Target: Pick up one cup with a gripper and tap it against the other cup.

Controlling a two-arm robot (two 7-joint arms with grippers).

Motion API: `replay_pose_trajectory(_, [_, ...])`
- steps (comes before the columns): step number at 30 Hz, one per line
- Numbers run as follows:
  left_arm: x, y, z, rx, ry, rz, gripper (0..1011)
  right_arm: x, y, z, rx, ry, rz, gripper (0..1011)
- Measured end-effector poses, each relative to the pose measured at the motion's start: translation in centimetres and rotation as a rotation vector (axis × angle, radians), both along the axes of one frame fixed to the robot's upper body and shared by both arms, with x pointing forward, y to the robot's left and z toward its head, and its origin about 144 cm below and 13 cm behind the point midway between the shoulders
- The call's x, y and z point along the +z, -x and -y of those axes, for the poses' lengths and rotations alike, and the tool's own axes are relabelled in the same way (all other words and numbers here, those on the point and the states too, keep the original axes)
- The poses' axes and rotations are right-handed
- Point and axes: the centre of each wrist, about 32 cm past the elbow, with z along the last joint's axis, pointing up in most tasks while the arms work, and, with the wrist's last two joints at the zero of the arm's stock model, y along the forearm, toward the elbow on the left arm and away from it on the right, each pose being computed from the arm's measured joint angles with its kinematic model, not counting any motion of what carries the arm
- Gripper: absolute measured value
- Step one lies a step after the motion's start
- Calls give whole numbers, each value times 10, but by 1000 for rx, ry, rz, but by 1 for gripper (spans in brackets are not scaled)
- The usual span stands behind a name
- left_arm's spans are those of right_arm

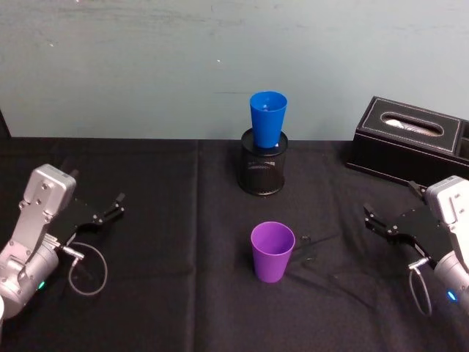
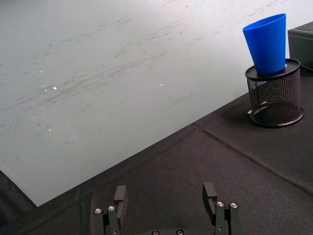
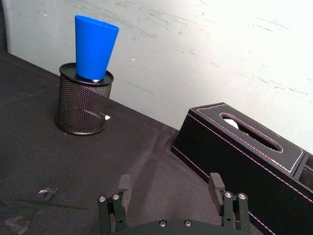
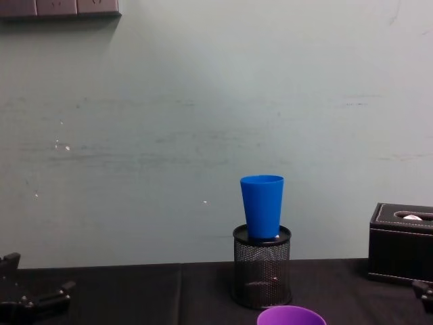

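The purple cup (image 1: 272, 251) stands upright on the black cloth near the table's middle, and its rim (image 4: 291, 315) peeks in at the chest view's lower edge. Behind it the blue cup (image 1: 267, 119) (image 2: 266, 43) (image 3: 94, 47) (image 4: 262, 206) sits upright on an upturned black mesh pen holder (image 1: 262, 170) (image 4: 262, 267). My left gripper (image 1: 113, 207) (image 2: 165, 193) rests low at the left, open and holding nothing, well away from both cups. At the right, my right gripper (image 1: 370, 218) (image 3: 169, 182) is likewise open, a hand's width from the purple cup.
A black tissue box (image 1: 410, 139) (image 3: 244, 156) (image 4: 402, 252) stands at the back right against the pale wall. A fold in the cloth (image 1: 198, 213) runs front to back, left of the cups. Loose cable loops hang by both wrists.
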Motion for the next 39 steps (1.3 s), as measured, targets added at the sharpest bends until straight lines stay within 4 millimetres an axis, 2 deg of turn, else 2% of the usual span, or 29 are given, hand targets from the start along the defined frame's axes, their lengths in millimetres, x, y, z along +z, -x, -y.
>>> replay_pose_trajectory(39, [0, 0, 0, 0, 0, 0, 1011, 0, 0, 0, 0, 0, 0, 1004])
